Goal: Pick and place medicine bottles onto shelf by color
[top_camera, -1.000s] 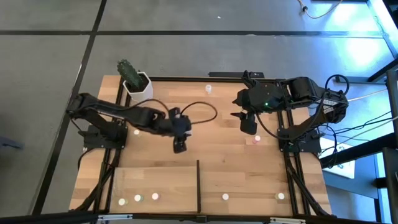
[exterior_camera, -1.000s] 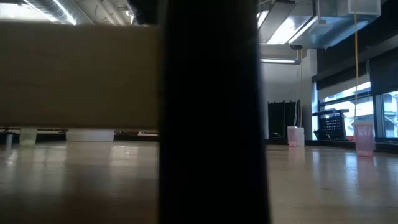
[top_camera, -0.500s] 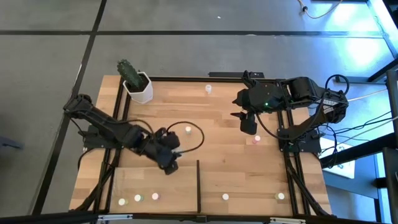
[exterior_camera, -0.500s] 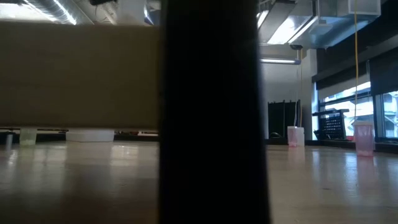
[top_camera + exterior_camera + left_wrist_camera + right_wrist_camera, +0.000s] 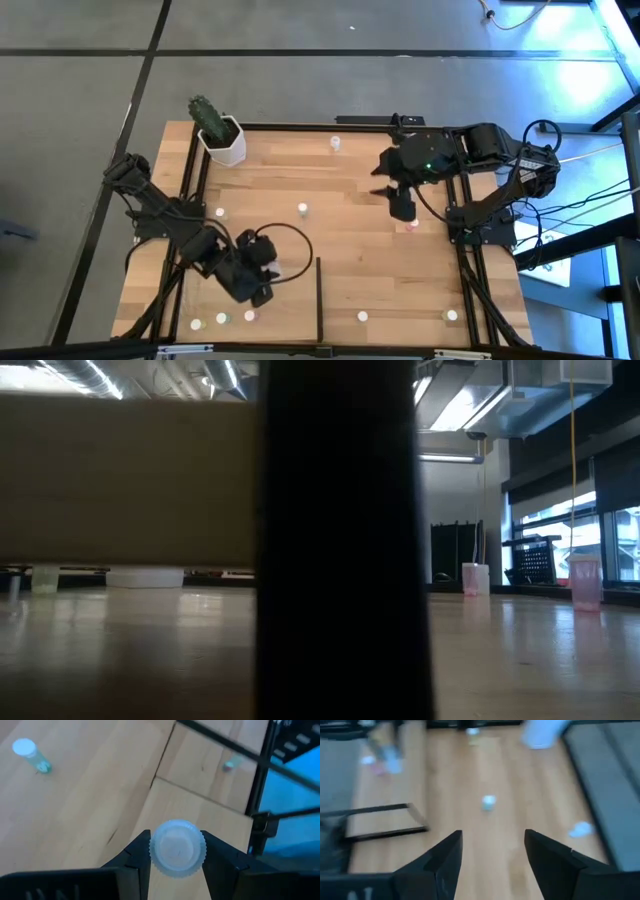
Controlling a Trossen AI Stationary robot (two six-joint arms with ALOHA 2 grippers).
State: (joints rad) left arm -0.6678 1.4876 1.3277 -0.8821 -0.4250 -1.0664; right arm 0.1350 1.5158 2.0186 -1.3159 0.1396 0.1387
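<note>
Left tool (image 5: pixel 256 291) carried bottle (image 5: pixel 177 848) from table centre to shelf (image 5: pixel 290 285); right tool (image 5: pixel 401 208) shifted slightly.

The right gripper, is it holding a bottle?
No, the right gripper stands open with nothing but bare tabletop showing between its fingers.

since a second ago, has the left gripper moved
Yes. In the high view the left gripper, shut on a bottle, has swung from mid-table toward the shelf, left of the black divider.

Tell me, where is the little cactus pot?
In the high view, the cactus pot stands at the table's far left corner, behind the left arm, with a lone medicine bottle further along the far edge.
</note>
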